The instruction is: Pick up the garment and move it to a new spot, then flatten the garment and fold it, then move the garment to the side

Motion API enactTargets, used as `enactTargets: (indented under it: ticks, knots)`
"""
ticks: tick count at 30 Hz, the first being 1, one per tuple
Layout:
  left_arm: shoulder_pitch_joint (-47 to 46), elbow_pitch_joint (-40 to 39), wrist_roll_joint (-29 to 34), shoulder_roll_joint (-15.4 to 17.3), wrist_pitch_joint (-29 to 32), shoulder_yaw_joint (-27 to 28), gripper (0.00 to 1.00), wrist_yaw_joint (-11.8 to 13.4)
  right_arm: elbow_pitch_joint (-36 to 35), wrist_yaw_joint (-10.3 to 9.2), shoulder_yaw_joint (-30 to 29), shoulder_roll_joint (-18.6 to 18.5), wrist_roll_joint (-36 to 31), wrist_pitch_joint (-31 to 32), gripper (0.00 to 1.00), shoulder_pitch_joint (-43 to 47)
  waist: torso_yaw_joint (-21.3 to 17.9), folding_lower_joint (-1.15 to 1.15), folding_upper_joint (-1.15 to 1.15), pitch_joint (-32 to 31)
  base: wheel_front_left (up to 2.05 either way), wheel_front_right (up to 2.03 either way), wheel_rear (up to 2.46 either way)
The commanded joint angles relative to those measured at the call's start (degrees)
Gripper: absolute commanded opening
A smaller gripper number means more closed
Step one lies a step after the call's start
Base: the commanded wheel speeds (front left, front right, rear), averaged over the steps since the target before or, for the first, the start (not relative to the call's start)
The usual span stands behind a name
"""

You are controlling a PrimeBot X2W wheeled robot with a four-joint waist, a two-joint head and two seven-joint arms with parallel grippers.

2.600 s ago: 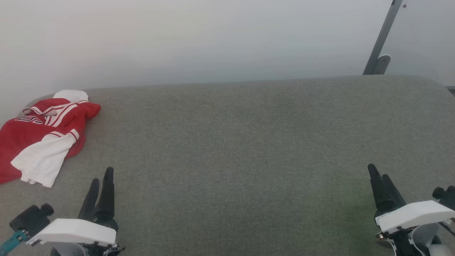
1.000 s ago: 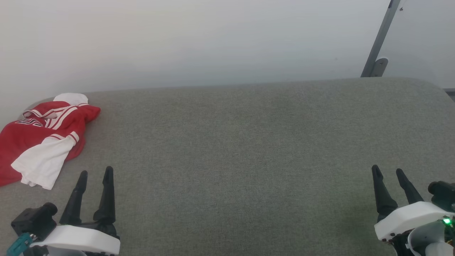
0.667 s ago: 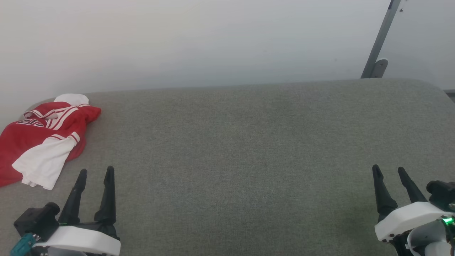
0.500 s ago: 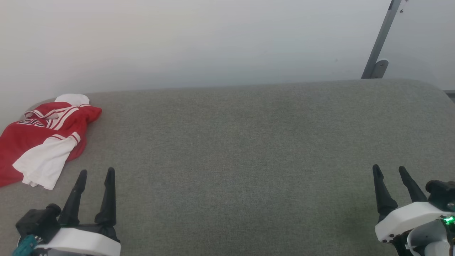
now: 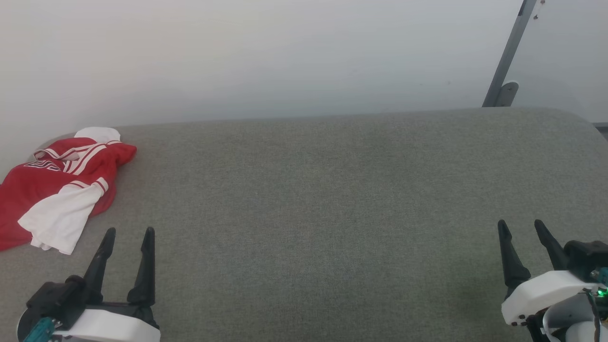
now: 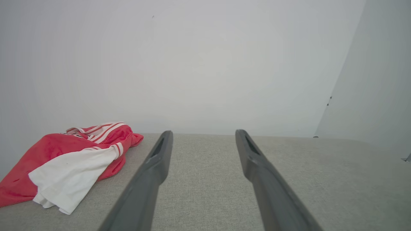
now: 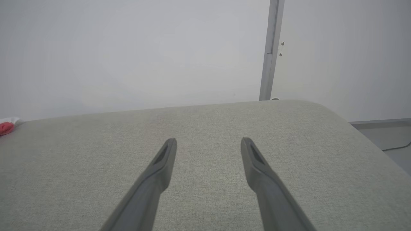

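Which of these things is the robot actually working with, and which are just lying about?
For the job:
- red and white garment, crumpled at the left of the grey padded surface
- left gripper, open and empty
- right gripper, open and empty

Just there:
- slanted metal post behind the surface
- white wall

It looks like a plain test room or lab. A bare white wall (image 5: 285,57) stands behind a wide bench covered in grey cloth (image 5: 332,190), with a grey metal post (image 5: 510,47) and a loose cable (image 7: 396,147) on the floor (image 7: 379,131).
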Motion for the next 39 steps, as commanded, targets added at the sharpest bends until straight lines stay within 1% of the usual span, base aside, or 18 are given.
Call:
enactTargets:
  ticks: [1,16,25,32,39]
  knots:
    - [0.72,-0.04,0.95,0.20,-0.54,-0.09,1.00,-0.18,0.07,0.00,0.01,-0.24,-1.22,-0.36,1.00,0.38,-0.01,0.00,0.00,-0.02,0.00,0.00,0.00]
    - [-1.03,4.31,-1.55,0.41,-0.45,0.43,1.00,-0.17,-0.43,0.00,0.68,-0.24,-1.14,-0.77,1.00,0.52,0.13,0.00,0.00,-0.12,0.00,0.00,0.00]
    - [-4.08,9.10,-3.09,2.25,-0.45,-0.76,1.00,-0.17,-0.75,0.00,1.65,-0.75,-0.77,-1.21,1.00,0.64,0.84,0.00,0.00,-0.33,0.00,0.00,0.00]
    - [-6.66,13.07,-4.75,2.87,0.06,-1.44,1.00,-0.13,-0.64,0.00,3.54,-0.80,-0.12,-0.71,1.00,0.05,3.25,0.00,0.00,-0.72,0.00,0.00,0.00]
    - [-7.94,15.40,-5.41,3.30,0.81,-1.55,1.00,0.27,0.03,-0.01,6.37,-1.37,0.66,-0.23,1.00,-0.93,8.06,0.00,0.00,-1.71,0.00,0.00,0.00]
